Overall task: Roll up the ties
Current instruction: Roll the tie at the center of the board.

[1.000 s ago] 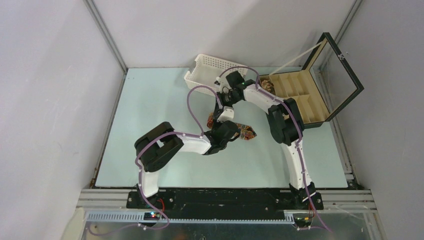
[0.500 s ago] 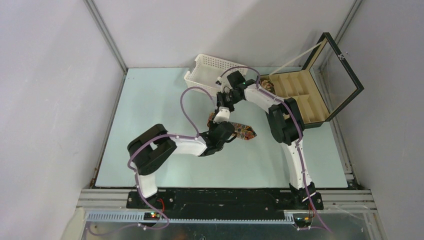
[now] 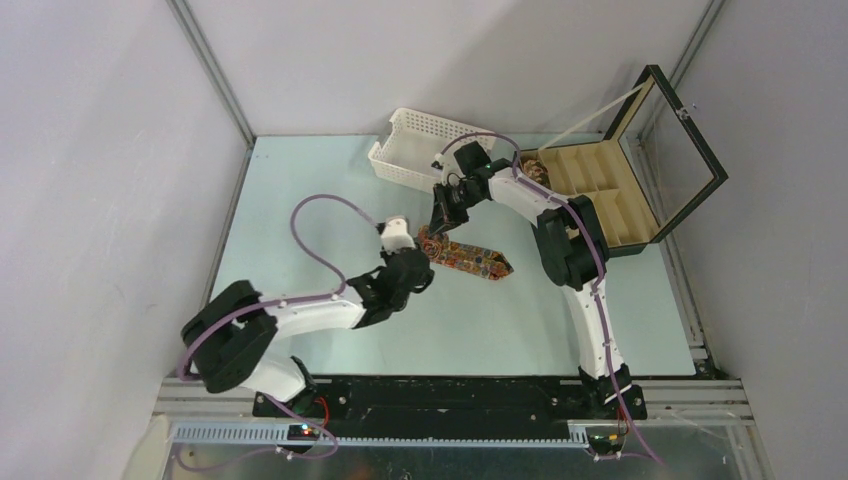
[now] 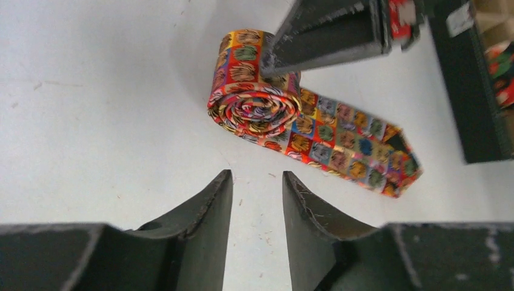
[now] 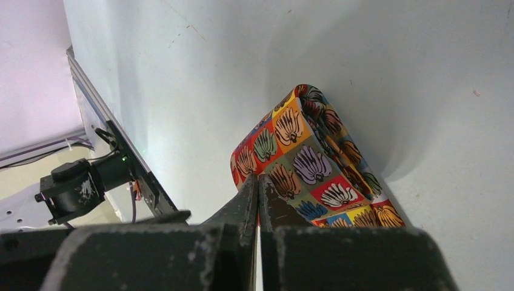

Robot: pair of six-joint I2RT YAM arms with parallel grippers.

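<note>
Fabric tie (image 4: 315, 130) half coiled, tail lying flat.

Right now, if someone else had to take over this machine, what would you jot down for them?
Left gripper: open, empty, short of the tie.
Right gripper: shut, tip on the tie beside its coiled end; pinching or only pressing, cannot tell.
Tie lies on the table, one end coiled, pointed tail flat.
Done: roll started; another coil seems to sit in the box.
Left: finish rolling.
</note>
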